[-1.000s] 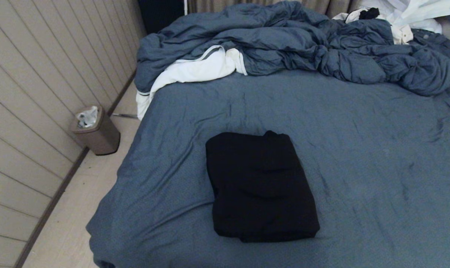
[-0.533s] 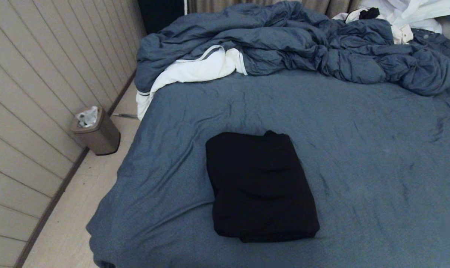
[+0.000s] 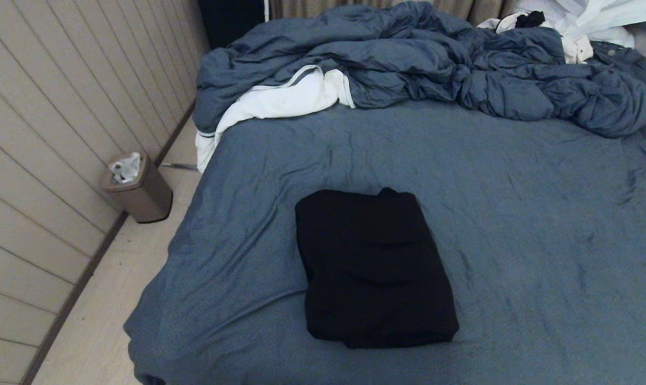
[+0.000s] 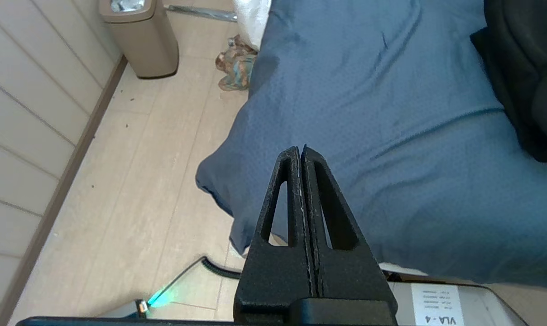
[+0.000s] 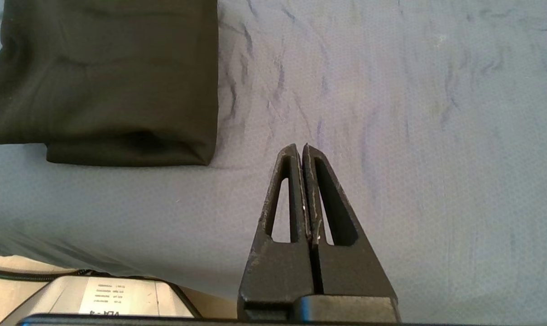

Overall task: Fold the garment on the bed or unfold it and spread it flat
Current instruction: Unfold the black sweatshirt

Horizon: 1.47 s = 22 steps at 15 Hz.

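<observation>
Nothing moved since earlier frame: folded garment (image 3: 375,267) on bed (image 3: 515,214), apart from both empty tools (image 4: 300,149) (image 5: 302,147), pressed together.

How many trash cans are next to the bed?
1. The trash can stands on the floor against the wall, on the left side of the bed. The floor on the bed's other side is out of view, so another could be hidden there.

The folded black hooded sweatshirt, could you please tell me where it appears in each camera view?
Head view: folded black hooded sweatshirt at lower centre.
Left wrist view: only its edge, upper right corner.
Right wrist view: upper left.
Shared landmark: the blue-grey heathered bed sheet under it.
</observation>
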Available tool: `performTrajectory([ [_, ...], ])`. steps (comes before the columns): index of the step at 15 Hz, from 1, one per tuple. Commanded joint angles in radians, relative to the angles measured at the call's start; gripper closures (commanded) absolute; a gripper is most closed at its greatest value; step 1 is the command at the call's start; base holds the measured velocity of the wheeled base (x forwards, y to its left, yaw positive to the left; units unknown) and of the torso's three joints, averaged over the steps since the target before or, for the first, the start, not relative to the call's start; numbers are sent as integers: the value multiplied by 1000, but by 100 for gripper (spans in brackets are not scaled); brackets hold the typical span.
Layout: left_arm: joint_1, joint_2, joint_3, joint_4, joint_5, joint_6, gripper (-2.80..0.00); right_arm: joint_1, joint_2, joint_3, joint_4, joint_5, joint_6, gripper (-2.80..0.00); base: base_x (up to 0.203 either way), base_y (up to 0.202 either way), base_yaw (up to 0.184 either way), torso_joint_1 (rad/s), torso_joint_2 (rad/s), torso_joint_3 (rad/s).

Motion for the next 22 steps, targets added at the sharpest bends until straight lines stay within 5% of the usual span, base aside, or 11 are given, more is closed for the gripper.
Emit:
performTrajectory([
  [1, 0, 0, 1, -5, 1, 0, 0, 0, 2, 0, 1, 0, -3, 0, 0, 0, 0, 0, 0, 0],
  [15, 0, 0, 1, -7, 2, -2, 0, 0, 2, 0, 2, -2, 0, 0, 0, 0, 0, 0, 0, 0],
  [22, 0, 0, 41, -136, 6, 3, 0, 0, 3, 0, 2, -2, 2, 0, 0, 0, 0, 0, 0, 0],
])
